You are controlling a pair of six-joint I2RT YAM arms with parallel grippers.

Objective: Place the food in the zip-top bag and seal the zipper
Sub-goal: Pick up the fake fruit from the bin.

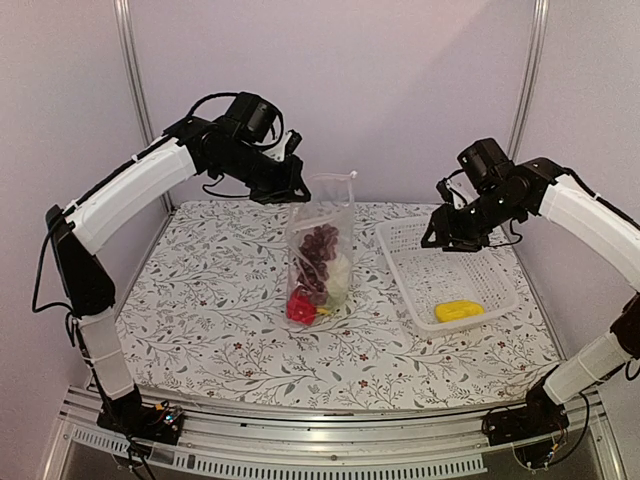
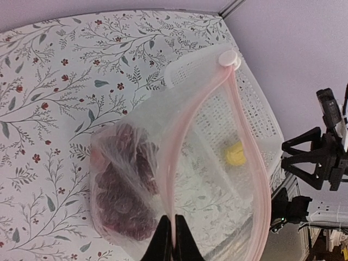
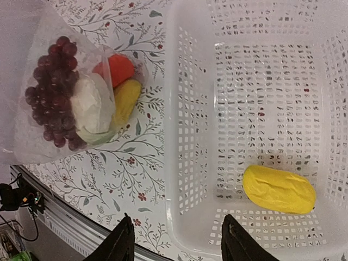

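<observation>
The clear zip-top bag (image 1: 322,235) hangs upright at the table's middle, mouth open. My left gripper (image 1: 290,190) is shut on the pink zipper (image 2: 185,136) at one end of the mouth, fingertips (image 2: 174,239) pinched together. Inside lie purple grapes (image 3: 51,81), a white cauliflower (image 3: 89,106), a red pepper (image 3: 117,68) and a yellow piece (image 3: 126,100). Another yellow piece of food (image 3: 279,189) lies in the white basket (image 3: 174,109). My right gripper (image 3: 176,242) is open and empty above the basket's corner nearest the bag, apart from the yellow piece.
The white mesh basket (image 1: 398,270) stands right of the bag on the floral tablecloth (image 1: 200,300). A white round tab (image 2: 229,58) sits at the zipper's far end. Metal frame posts (image 1: 128,60) rise at the back corners, walls behind.
</observation>
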